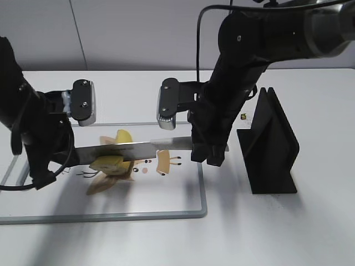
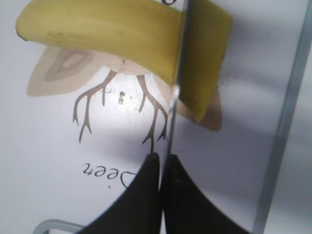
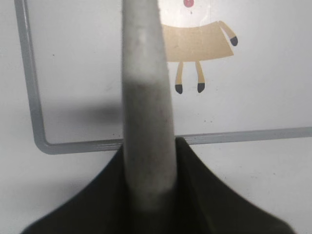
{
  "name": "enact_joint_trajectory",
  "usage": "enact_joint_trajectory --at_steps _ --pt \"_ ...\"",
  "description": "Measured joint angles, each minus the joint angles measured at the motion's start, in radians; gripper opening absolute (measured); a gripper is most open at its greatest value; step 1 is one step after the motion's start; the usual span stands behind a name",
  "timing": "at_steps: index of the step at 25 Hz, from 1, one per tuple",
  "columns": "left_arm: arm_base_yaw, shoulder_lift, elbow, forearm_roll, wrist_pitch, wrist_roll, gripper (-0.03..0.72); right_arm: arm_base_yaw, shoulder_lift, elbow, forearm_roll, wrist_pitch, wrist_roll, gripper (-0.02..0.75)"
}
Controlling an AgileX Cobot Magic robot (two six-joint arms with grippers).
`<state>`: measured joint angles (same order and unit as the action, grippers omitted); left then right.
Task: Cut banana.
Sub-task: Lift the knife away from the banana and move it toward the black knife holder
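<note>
The right hand (image 1: pixel 209 151) is clamped around the pale handle of the knife (image 1: pixel 138 151), and the blade reaches out across the cutting board (image 1: pixel 166 213) toward the left edge of the counter (image 1: pixel 310 233). The banana (image 1: pixel 113 160) lies on the board's printed deer picture (image 2: pixel 117 102), on the left half of the counter, and the blade already sits in it: in the left wrist view the thin steel edge crosses the yellow peel and splits it into a long piece and a short end piece. The left hand (image 2: pixel 161 195) has its two dark fingers pressed together with the blade tip nipped between them, so it seems to be steadying the far end of the blade. To finish this cut well, I would press straight down with both hands at the same rate, keeping the blade level so that it meets the board all along its edge. Any twist at the handle would probably drag the banana sideways, since nothing holds the fruit itself. The black knife stand (image 1: pixel 272 144) waits near the right edge of the counter, well clear of the cut
</note>
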<state>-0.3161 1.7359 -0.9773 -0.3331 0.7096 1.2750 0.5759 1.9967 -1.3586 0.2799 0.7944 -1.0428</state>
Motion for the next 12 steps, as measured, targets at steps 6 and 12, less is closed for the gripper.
enact_joint_trajectory --at_steps 6,12 --pt "0.0 -0.003 0.0 -0.001 0.007 -0.003 -0.007 0.0 -0.006 0.0 0.002 0.009 0.0 0.172" --pt "0.0 -0.003 0.0 0.002 -0.038 -0.003 -0.007 0.0 -0.007 0.0 -0.025 -0.041 0.0 0.172"
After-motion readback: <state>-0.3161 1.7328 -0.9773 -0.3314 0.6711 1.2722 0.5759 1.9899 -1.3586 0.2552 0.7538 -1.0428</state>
